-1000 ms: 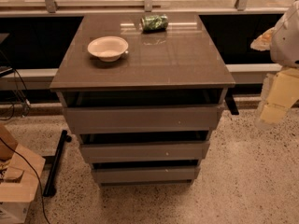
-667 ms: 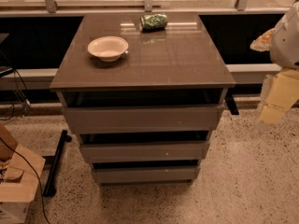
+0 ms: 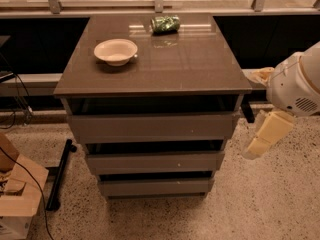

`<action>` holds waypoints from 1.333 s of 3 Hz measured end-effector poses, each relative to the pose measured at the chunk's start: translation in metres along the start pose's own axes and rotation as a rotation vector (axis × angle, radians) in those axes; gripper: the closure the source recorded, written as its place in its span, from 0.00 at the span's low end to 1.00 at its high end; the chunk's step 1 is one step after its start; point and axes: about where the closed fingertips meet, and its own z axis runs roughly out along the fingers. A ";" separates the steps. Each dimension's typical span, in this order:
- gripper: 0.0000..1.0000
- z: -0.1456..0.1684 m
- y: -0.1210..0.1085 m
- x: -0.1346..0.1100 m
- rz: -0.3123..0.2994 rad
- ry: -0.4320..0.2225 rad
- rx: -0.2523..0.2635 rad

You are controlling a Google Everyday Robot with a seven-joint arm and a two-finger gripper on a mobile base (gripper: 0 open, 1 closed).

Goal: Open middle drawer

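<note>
The middle drawer is a grey-brown flat front with no handle, between the widest top drawer and the narrowest bottom drawer. A dark gap shows above its front. My arm comes in from the right: a white rounded joint and a cream link. My gripper shows as open cream fingers at the cabinet's right side, level with the top drawer front and above the middle drawer. It is apart from the middle drawer's front.
On the cabinet top stand a white bowl and a green can lying on its side. A cardboard box, a black bar and cables lie on the floor at the left. A railing runs behind.
</note>
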 end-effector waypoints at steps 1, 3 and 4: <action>0.00 0.002 0.002 0.002 -0.014 0.002 -0.002; 0.00 0.086 0.018 0.021 0.032 -0.107 -0.036; 0.00 0.128 0.021 0.027 0.088 -0.186 -0.058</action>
